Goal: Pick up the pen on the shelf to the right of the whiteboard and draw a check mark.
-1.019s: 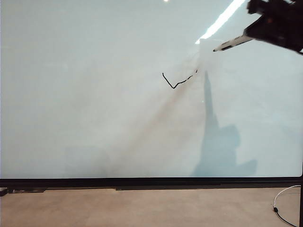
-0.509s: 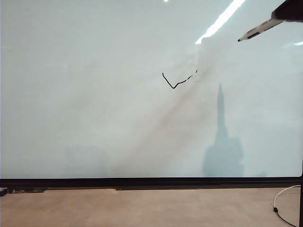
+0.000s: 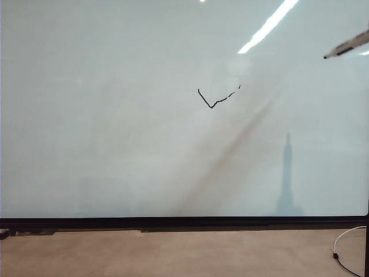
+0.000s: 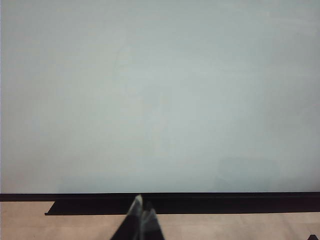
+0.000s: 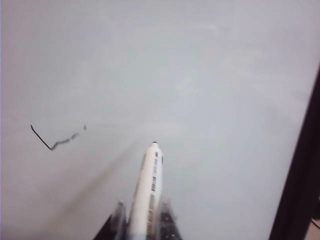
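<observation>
**Mark drawn, pen clear of the board**

Now my right gripper (image 5: 139, 220) grasps the pen (image 5: 147, 192), long axis running straight out ahead, tip pointing at the whiteboard (image 3: 115, 161) but off it. The check mark (image 3: 214, 99) lies well aside of that tip. My left gripper (image 4: 142, 217), clenched and empty, hangs low, farther off.

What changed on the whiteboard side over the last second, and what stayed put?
The right pincer, shut on the pen, drew back and right from the check mark, leaving the exterior view; only the pen shows there. The check mark, whiteboard and left pincer stayed unchanged.
</observation>
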Controlling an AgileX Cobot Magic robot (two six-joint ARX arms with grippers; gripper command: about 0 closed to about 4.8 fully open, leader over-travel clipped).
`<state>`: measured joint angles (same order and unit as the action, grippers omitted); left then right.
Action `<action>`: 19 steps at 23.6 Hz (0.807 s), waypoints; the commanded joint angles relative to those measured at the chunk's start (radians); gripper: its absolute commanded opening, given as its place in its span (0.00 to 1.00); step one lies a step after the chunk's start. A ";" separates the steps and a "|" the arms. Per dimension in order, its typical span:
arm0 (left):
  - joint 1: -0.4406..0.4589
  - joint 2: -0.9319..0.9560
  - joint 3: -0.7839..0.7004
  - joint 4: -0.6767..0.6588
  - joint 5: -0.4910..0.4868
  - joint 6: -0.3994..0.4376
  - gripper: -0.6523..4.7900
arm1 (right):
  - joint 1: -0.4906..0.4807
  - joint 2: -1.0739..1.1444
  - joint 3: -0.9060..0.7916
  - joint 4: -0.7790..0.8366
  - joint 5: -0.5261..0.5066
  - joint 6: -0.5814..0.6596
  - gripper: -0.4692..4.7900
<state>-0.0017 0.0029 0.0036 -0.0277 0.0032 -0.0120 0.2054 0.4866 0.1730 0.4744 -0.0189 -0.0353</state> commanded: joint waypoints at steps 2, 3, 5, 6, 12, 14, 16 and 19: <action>0.000 0.000 0.003 0.006 0.000 0.004 0.11 | -0.031 -0.055 -0.034 -0.012 0.001 -0.003 0.08; 0.000 0.000 0.003 0.006 0.000 0.004 0.11 | -0.037 -0.066 -0.039 -0.018 0.001 -0.004 0.08; 0.000 0.000 0.003 0.006 0.000 0.004 0.11 | -0.045 -0.082 -0.040 -0.053 0.001 -0.014 0.08; 0.000 0.000 0.003 0.006 0.000 0.004 0.11 | -0.049 -0.089 -0.040 -0.066 0.001 -0.017 0.08; 0.000 0.000 0.003 0.006 0.000 0.004 0.11 | -0.080 -0.124 -0.055 -0.101 -0.002 -0.022 0.08; 0.000 0.000 0.003 0.006 0.000 0.004 0.11 | -0.092 -0.142 -0.066 -0.106 -0.002 -0.022 0.08; 0.000 0.000 0.003 0.006 0.000 0.004 0.11 | -0.103 -0.173 -0.082 -0.113 -0.003 -0.022 0.08; 0.000 0.000 0.003 0.006 0.000 0.004 0.11 | -0.113 -0.208 -0.102 -0.119 -0.002 -0.022 0.08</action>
<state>-0.0017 0.0025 0.0036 -0.0277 0.0032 -0.0120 0.0982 0.2951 0.0780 0.3481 -0.0204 -0.0540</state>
